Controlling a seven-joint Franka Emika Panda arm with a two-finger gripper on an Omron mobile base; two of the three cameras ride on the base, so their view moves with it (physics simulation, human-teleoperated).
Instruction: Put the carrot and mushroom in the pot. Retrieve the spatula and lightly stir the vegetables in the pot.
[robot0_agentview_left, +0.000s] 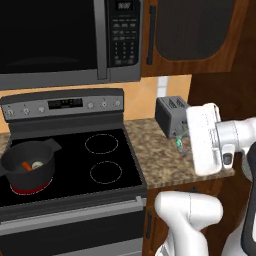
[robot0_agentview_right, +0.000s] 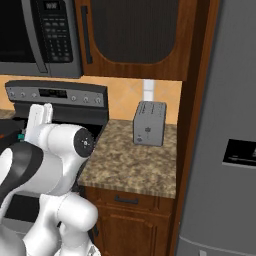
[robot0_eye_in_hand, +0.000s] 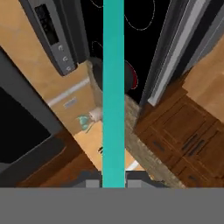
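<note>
A: Left base view first. Where are the vegetables?
B: In the pot (robot0_agentview_left: 27, 162), which sits on the front left burner of the stove (robot0_agentview_left: 115, 155), that burner glowing red under it. The carrot (robot0_agentview_left: 26, 166) and the mushroom (robot0_agentview_left: 37, 164) lie side by side on its bottom.

A: And the arm?
B: Its white hand hangs over the granite counter (robot0_agentview_left: 155, 155), to the right of the stove and in front of the toaster (robot0_agentview_left: 171, 116). A bit of teal, the spatula (robot0_agentview_left: 179, 142), pokes out at the hand's left edge. The gripper itself is hidden behind the hand there.

A: Right base view?
B: The arm's white links cover the stove's left part. The toaster stands on the counter near the tall grey fridge (robot0_agentview_right: 225, 150). A speck of teal shows at the arm's left edge; too small to say more.

A: Hand view?
B: The spatula's teal handle runs straight up from the gripper (robot0_eye_in_hand: 113, 183) through the middle of the view. The jaws are closed narrow on the handle. Beyond it lies the black cooktop, with the dark pot partly behind the handle, well apart from the gripper
</note>
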